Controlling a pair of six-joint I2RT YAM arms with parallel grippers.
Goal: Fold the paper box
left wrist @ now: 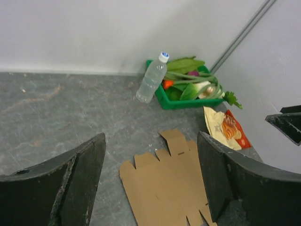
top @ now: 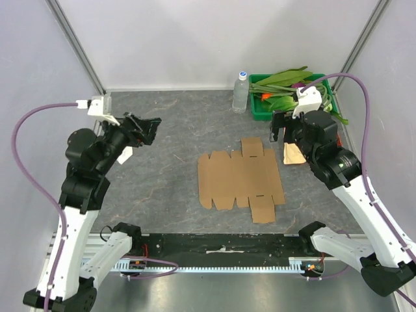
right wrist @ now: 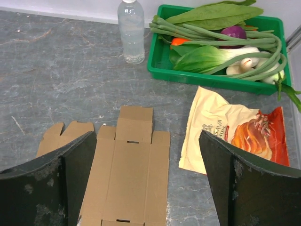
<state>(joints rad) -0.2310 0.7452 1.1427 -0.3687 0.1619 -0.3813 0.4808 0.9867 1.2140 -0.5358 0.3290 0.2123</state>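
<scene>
The paper box (top: 240, 179) lies flat and unfolded on the grey table, a brown die-cut sheet with flaps at its far and near edges. It also shows in the left wrist view as the paper box (left wrist: 164, 183) and in the right wrist view as the paper box (right wrist: 124, 174). My left gripper (top: 144, 129) hovers open well to the left of the sheet, nothing between its fingers (left wrist: 80, 183). My right gripper (top: 279, 127) stands open above the table to the sheet's far right, empty, its fingers (right wrist: 235, 183) wide apart.
A green tray (top: 260, 114) of vegetables sits at the back right, with a clear water bottle (top: 241, 92) just left of it. A glossy snack bag (right wrist: 225, 132) lies on the table right of the sheet, under my right arm. White walls enclose the table.
</scene>
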